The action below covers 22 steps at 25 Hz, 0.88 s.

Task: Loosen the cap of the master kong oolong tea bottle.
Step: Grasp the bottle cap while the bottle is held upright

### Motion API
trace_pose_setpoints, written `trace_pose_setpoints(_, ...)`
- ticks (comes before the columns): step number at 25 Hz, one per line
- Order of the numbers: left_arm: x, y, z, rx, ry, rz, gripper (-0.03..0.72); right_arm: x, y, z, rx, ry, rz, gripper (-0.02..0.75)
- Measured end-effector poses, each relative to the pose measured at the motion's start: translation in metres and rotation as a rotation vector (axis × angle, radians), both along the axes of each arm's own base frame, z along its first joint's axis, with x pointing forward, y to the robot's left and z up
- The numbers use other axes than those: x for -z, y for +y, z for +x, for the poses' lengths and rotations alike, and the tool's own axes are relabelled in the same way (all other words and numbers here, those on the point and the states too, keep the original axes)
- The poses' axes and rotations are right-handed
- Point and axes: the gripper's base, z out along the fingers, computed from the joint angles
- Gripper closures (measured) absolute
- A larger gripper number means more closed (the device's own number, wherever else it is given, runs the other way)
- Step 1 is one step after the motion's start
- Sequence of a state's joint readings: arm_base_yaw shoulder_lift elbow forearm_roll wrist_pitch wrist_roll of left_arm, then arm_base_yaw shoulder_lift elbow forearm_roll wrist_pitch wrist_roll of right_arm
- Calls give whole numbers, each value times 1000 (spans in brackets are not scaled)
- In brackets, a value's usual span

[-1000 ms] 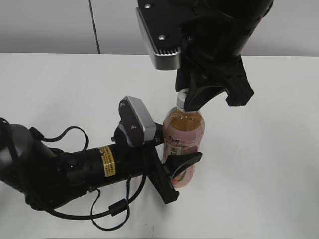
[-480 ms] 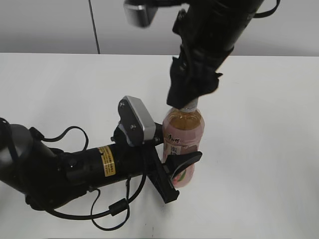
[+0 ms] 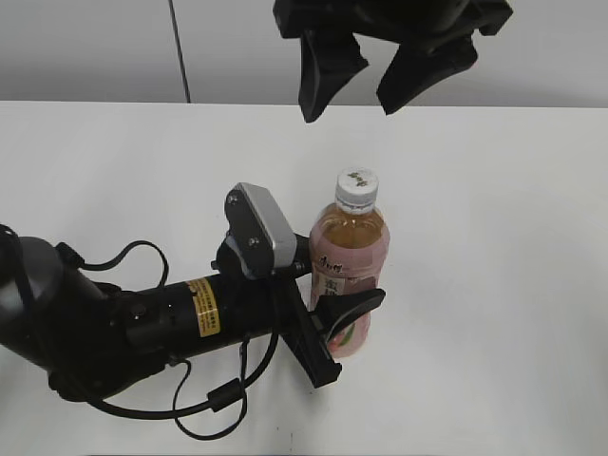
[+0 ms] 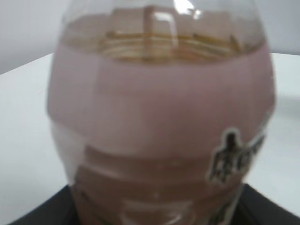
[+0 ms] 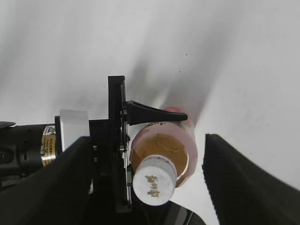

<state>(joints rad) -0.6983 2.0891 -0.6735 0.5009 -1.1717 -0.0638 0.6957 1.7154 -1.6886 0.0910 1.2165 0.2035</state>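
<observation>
In the exterior view, your left gripper (image 3: 334, 328) is clamping the upright master kong oolong tea bottle (image 3: 348, 266) on the table (image 3: 494, 285). Your right gripper (image 3: 350, 74) is hanging released above the cap (image 3: 358, 188).

In the left wrist view, the bottle (image 4: 161, 122) is filling the frame.

In the right wrist view, the cap (image 5: 153, 180) is sitting between spread fingers (image 5: 248, 183).

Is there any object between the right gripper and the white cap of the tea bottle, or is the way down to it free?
Nothing visible stands between them. The right gripper hangs open above the cap with only air below it. The left gripper clamps the master kong oolong tea bottle lower down, on the label, away from the cap.
</observation>
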Motion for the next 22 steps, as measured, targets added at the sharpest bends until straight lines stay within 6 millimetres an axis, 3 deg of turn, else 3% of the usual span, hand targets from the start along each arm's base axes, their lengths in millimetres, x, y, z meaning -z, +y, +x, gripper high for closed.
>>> trace_pose_setpoints(9, 0, 0, 0, 0, 0, 0, 307, 33, -1, -6, 36, 122, -42, 202)
trace_pose_setpoints(22, 0, 0, 0, 0, 0, 0, 307, 40, 0, -9, 39, 169, -33, 203)
